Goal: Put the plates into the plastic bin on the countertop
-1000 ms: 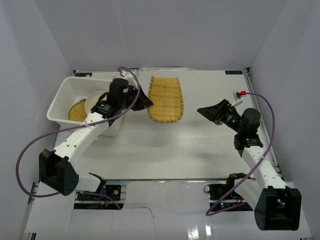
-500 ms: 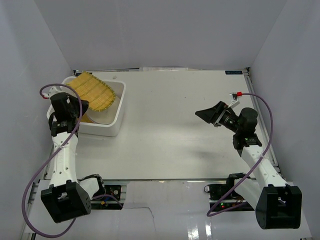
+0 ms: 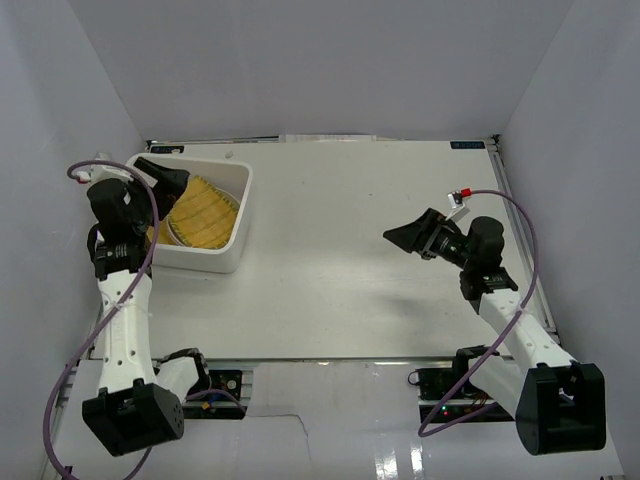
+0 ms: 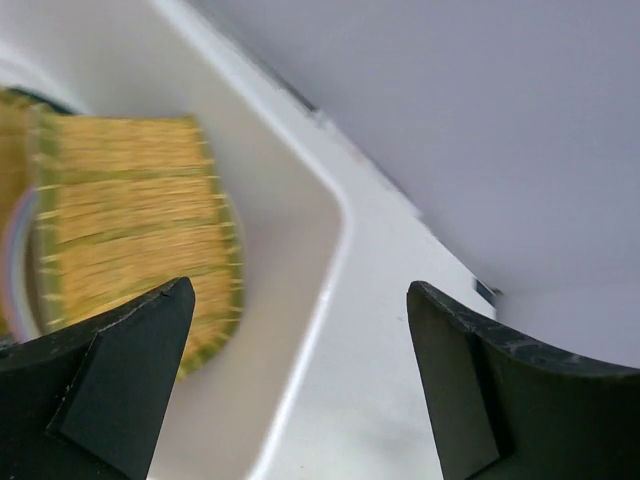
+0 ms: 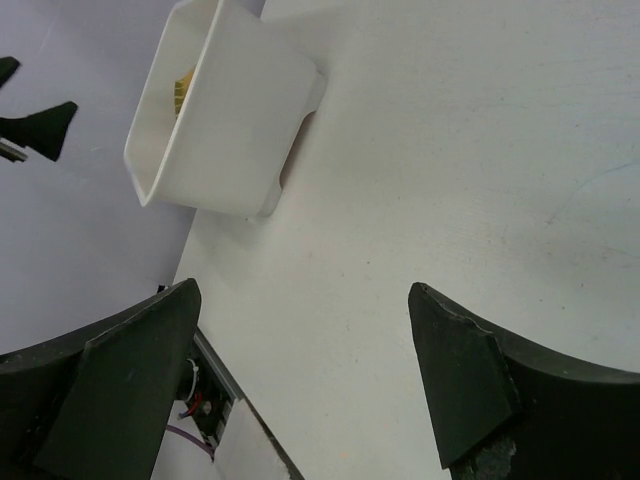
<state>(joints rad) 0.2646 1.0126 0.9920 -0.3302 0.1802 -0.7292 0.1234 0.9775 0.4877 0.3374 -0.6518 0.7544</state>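
**A:** What are you looking at in the plastic bin?

**B:** You see a white, smooth tub with a rolled rim and sloping walls, sitting at 10 o'clock on the flat white desk. Inside it lies the rectangular plate, yellow with a woven, ribbed look, a greenish border and rounded corners. It rests on round plates, and one pale rim curves out from under it.

**A:** And your claws?

**B:** Your left claw hangs over the bin's 9 o'clock end with its dark, wedge-shaped fingers spread wide, holding nothing. Your right claw floats above the bare desk at 3 o'clock, pointing toward 9 o'clock, with its fingers also apart and empty.

**A:** What differs from half a second ago?

**B:** Then the woven plate stood tilted across the bin's 12 o'clock rim, sticking up above it. Now it lies lower, inside the walls. Your left arm has swung slightly toward 12 o'clock. Your right claw has crept a little toward 9 o'clock. A second ago that plate was held in your left claw above the desk at 12 o'clock, beside the bin.
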